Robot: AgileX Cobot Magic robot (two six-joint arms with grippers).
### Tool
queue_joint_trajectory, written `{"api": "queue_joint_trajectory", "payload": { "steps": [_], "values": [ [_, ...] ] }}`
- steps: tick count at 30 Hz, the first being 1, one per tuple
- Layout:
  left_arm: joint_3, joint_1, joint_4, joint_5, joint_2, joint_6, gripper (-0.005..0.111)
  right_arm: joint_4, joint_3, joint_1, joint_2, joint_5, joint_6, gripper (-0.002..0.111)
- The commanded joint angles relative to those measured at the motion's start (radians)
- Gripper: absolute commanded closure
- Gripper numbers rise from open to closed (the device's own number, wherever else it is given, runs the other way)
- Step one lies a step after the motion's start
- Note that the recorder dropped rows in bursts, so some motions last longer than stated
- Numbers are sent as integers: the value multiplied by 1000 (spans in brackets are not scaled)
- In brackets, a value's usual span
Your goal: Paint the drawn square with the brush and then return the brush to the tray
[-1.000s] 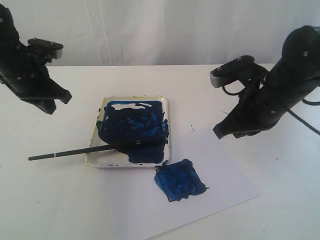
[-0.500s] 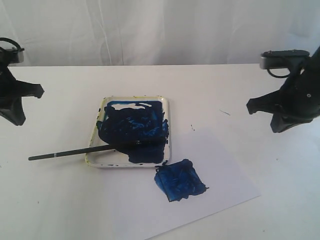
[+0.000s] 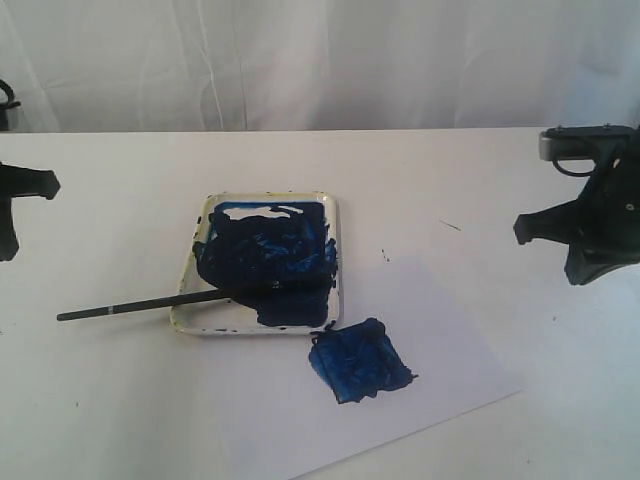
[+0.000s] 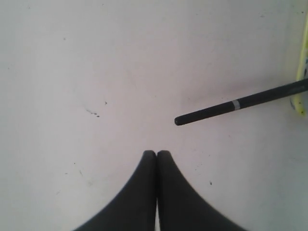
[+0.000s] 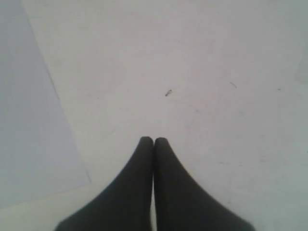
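The brush [image 3: 140,305] lies with its blue bristle end in the tray [image 3: 210,318] and its black handle sticking out over the table to the left. The drawn square [image 3: 360,360] on the white paper [image 3: 450,340] is filled with dark blue paint. My left gripper [image 4: 157,153] is shut and empty, hovering over bare table near the handle end of the brush [image 4: 231,106]. My right gripper [image 5: 154,139] is shut and empty too, over the table beside the paper's edge [image 5: 33,120]. In the exterior view the left arm [image 3: 12,210] sits at the far left edge and the right arm [image 3: 590,235] at the far right.
The tray's yellowish rim [image 4: 301,72] shows at the border of the left wrist view. A white curtain hangs behind the white table. Small dark specks [image 3: 384,256] dot the table near the paper.
Both arms have pulled back outward, the left toward the left edge and the right toward the right edge. Brush, tray and square have not moved.
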Motion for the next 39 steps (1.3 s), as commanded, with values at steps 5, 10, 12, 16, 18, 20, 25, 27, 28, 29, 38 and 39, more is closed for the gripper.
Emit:
{"api": "queue_joint_trajectory", "payload": {
  "steps": [5, 10, 12, 16, 18, 20, 25, 27, 28, 29, 38, 39],
  "values": [
    [36, 28, 4, -9, -33, 58, 107, -136, -5, -8, -5, -2, 80, 108],
    [96, 28, 4, -46, -98, 64, 107, -135, -5, -8, -5, -13, 74, 108],
    [114, 28, 4, -30, -113, 37, 107, -135, -5, -8, -5, -13, 74, 108],
    [173, 28, 6, -46, -199, 20, 107, -136, -5, -2, -45, -16, 52, 108],
    [199, 28, 11, -54, -245, 20, 107, -126, -5, -2, -81, -18, 46, 108],
    [216, 28, 40, -56, -288, 20, 107, -113, -5, -2, -122, -16, 46, 108],
    [254, 28, 94, -67, -418, 1, 107, -111, -5, -2, -263, -19, 27, 108],
    [273, 28, 97, -89, -476, 1, 107, -111, -2, -2, -331, -15, 25, 108],
    [283, 28, 101, -99, -501, -1, 107, -110, -2, -2, -367, -4, 25, 108],
    [293, 28, 101, -104, -531, 0, 107, -110, -2, -2, -397, 5, 25, 108],
    [388, 28, 147, -136, -817, 0, 107, -110, -2, -2, -748, 26, 18, 108],
    [396, 28, 147, -136, -851, 0, 107, -110, -2, -2, -789, 41, 18, 108]
  ]
}}
